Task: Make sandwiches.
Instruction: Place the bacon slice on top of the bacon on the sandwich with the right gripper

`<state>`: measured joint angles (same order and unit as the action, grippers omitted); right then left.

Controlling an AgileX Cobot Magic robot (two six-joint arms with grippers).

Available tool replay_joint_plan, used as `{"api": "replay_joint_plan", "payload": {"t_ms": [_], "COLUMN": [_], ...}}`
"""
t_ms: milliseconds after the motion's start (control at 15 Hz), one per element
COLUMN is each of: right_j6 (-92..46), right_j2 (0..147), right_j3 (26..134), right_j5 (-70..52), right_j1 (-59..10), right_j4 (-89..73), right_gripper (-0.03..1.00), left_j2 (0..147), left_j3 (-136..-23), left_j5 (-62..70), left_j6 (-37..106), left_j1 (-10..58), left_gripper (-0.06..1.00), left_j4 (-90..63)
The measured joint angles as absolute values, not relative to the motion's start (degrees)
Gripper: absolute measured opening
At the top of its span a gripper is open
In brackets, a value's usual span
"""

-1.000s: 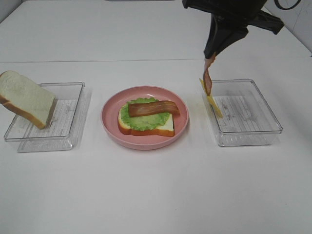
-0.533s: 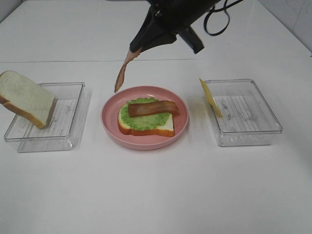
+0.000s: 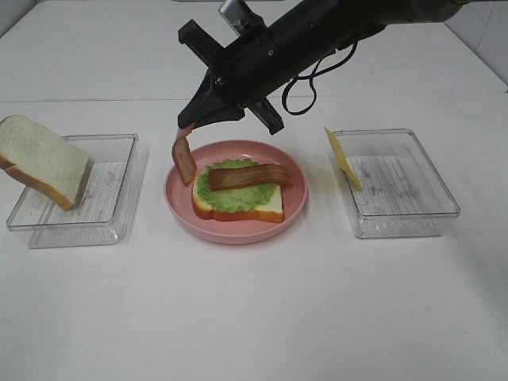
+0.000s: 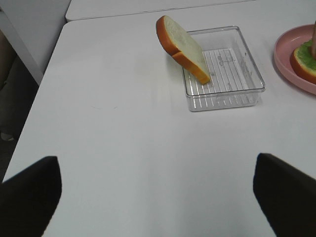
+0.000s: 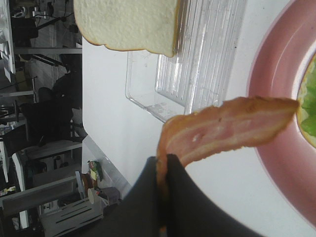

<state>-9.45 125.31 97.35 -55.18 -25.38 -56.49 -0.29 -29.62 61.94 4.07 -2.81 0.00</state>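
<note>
At the far left a white bread slice with brown crust [image 3: 44, 163] leans on the nine o'clock wall of a clear plastic tray [image 3: 111, 214]. The left gripper [image 4: 155, 165] hangs over bare table well short of it, jaws spread wide and empty. In the middle sits a round pink plate [image 3: 176, 208] carrying the open sandwich [image 3: 266, 208]. On its bread base lies a round green lettuce leaf [image 3: 226, 197], topped by a reddish-brown bacon strip [image 3: 250, 175] whose long axis runs roughly nine to three o'clock. The right gripper [image 3: 190, 125] reaches across the middle, jaws pressed together on the top end of a second bacon strip [image 3: 184, 159]. That strip hangs nearly straight down, its lower end over the plate's nine o'clock side, just beside the lettuce; whether it touches we cannot tell. We judge that the stack lies toward three o'clock from the pinched strip, so the coming move calls for a shift that way, then laying the strip flat alongside the first. The right arm is plainly nearer. At the far right a square yellow cheese slice [image 3: 341, 159] leans on the nine o'clock wall of a second clear tray [image 3: 405, 222].
</note>
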Motion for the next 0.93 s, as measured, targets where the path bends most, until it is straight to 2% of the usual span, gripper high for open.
{"api": "replay_joint_plan", "payload": {"t_ms": [533, 933], "right_j6": [-12.32, -7.28], "right_j2": [127.71, 128.29], "right_j3": [97.35, 97.35], "right_j5": [-52.20, -52.54], "right_j1": [-25.10, -22.92], "right_j4": [-55.52, -42.34], "right_gripper": [0.02, 0.02], "left_j2": [-0.29, -0.29], "left_j3": [-29.62, -29.62], "left_j5": [61.94, 61.94], "left_j6": [4.07, 4.07], "left_j1": [-2.81, -2.81], "left_gripper": [0.98, 0.98], "left_j4": [0.00, 0.00]}}
